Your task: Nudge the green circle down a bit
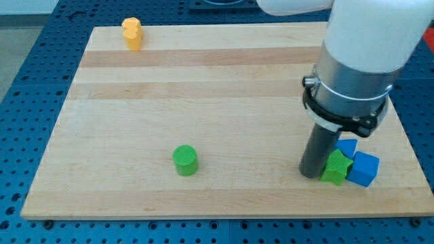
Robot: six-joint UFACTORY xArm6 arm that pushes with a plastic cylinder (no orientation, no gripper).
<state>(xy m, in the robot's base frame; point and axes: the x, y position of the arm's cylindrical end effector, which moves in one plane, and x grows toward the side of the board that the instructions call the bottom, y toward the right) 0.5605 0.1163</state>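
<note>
The green circle (pixel 184 160) stands on the wooden board (pixel 203 88) at the lower middle, alone. My tip (pixel 311 174) rests on the board at the lower right, far to the right of the green circle. It touches the left side of a green star-shaped block (pixel 336 168).
A blue cube (pixel 364 169) lies right of the green star, and another blue block (pixel 347 147) sits just above them, partly hidden by the rod. A yellow block (pixel 132 33) stands at the board's top left edge. The arm's white body fills the upper right.
</note>
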